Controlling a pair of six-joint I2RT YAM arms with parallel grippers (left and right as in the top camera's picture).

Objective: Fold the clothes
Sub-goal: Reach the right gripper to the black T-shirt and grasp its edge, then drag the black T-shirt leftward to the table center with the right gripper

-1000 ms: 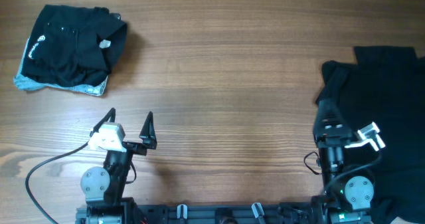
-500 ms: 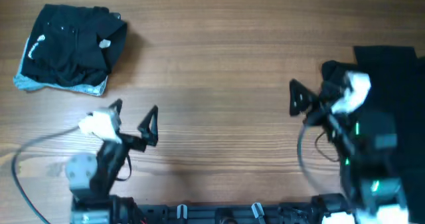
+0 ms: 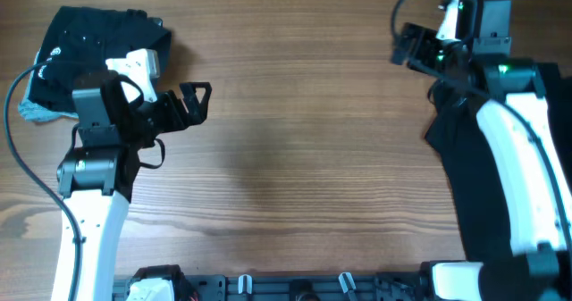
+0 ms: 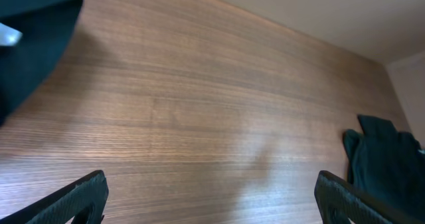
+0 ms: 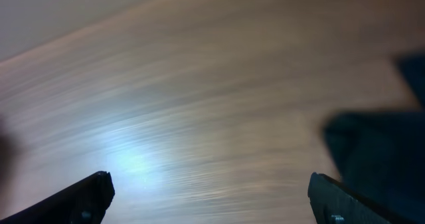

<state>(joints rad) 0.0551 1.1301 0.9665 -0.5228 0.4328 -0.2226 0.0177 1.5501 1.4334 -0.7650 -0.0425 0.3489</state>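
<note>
Wood-grain worktop [image 3: 295, 176] filled all three views, and nothing lay on its middle stretch between my two arms. The biggest item was the large black shirt [image 3: 474, 212], lying rumpled along the right edge and partly hidden under the right arm. It was neither spread flat nor squared up. Well apart from it, in the far left corner, sat the folded black pile [image 3: 89, 33], compact and tidy. Its pale grey edge [image 3: 31, 113] peeked out on the near side, and the left arm crossed over part of it.

The left gripper [image 3: 189, 104] hung just beside that pile with its jaws spread wide and nothing between them. Through its wrist camera I saw only bare wood between the fingertips. The right gripper [image 3: 402, 44] was up near the far right, beside the shirt's upper corner, likewise wide apart and empty, though its wrist view was blurred.

By my reckoning one lot was finished and set aside. The shirt was yet to be gripped, dragged to the middle, flattened and folded, so most of the work remained.
</note>
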